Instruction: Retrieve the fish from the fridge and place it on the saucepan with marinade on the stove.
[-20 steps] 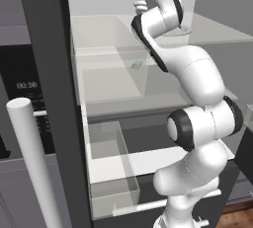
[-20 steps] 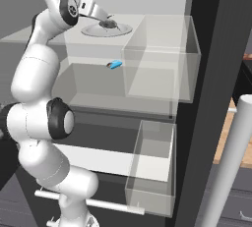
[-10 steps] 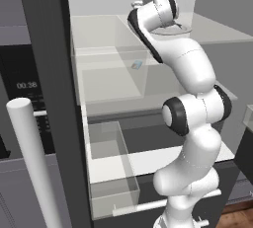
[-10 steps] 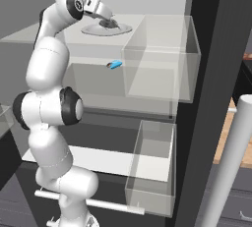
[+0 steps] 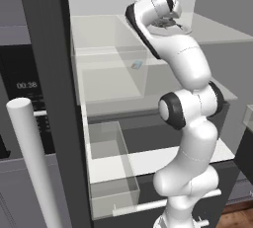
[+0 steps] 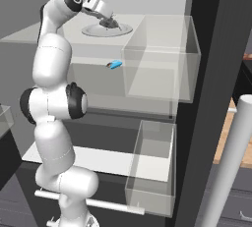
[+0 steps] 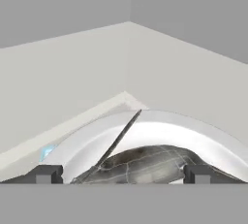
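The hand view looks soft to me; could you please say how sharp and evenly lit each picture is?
Hand view: fish and plate blurred, cut off below; flat light. Left base view: crisp, clear bin faintly hazy. Right base view: crisp, the plate casts hardly any shadow.

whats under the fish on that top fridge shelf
A round white plate lies under the fish, its rim showing around it. The plate's middle is covered by the fish.

Hand (image 6: pixel 114 24) lowered onto the fish (image 7: pixel 145 165) on the plate (image 6: pixel 104 30), arm raised straighter
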Robot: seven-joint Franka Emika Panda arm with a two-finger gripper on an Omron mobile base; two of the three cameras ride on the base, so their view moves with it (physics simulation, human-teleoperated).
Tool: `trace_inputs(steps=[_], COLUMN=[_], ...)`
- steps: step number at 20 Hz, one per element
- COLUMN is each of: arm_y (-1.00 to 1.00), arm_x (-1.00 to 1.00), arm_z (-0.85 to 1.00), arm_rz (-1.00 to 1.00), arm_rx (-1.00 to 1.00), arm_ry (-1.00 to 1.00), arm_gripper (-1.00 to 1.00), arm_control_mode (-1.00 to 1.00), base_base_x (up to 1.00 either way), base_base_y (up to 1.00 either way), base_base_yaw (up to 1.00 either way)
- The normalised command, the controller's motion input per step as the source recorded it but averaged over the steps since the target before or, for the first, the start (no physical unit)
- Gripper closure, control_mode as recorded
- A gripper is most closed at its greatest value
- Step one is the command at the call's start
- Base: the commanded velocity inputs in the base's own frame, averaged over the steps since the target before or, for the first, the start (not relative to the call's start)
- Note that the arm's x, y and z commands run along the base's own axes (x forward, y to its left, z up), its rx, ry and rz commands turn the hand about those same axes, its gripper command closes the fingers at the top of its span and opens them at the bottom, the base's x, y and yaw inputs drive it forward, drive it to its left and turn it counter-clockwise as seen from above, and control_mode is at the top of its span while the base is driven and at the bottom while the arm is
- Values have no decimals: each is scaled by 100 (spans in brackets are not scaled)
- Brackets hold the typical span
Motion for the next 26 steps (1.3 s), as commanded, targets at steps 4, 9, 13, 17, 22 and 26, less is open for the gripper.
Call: trace_inputs(steps=[4, 9, 13, 17, 22, 26], arm_y=[-7, 0, 0, -2, 0, -12], arm_x=[0, 0, 0, 0, 0, 0], arm_z=[-22, -32, -24, -12, 7, 6], arm_rz=[-15, -12, -9, -1, 0, 0], arm_rx=[0, 0, 0, 0, 7, 7], arm_ry=[1, 0, -4, -17, -31, -19], arm_gripper=[-100, -100, -100, -100, -100, -100], arm_control_mode=[-100, -100, -100, -100, -100, -100], base_base_x=[0, 0, 0, 0, 0, 0], base_base_y=[0, 0, 0, 0, 0, 0], base_base_yaw=[0, 0, 0, 0, 0, 0])
